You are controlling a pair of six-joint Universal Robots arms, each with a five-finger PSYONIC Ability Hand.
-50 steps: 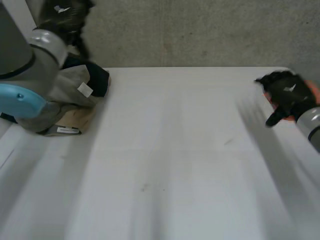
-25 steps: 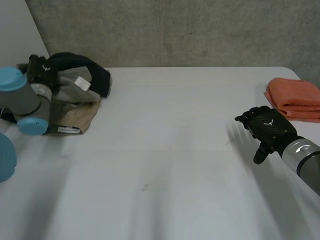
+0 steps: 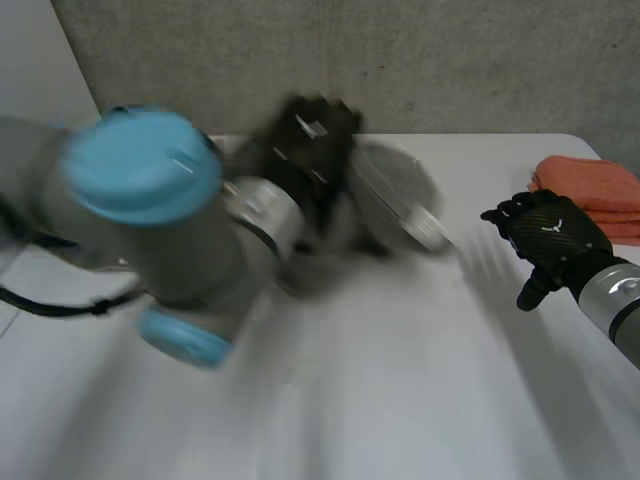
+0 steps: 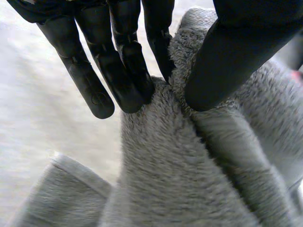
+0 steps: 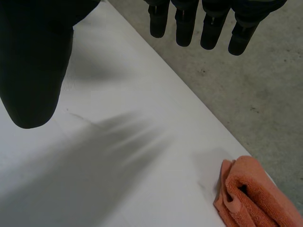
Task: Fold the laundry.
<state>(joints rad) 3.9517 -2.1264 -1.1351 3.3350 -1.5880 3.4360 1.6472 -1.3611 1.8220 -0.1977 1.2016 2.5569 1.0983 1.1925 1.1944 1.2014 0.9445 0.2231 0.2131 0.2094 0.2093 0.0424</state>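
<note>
Left hand pinches the grey fleece between thumb and fingers. The fleece trails toward the right hand, which is nearby over the surface, fingers relaxed and empty.

The left arm is showing grey joints and a round light-blue cap. The left hand and right hand are looking black all over, each bearing a small white mark.
</note>
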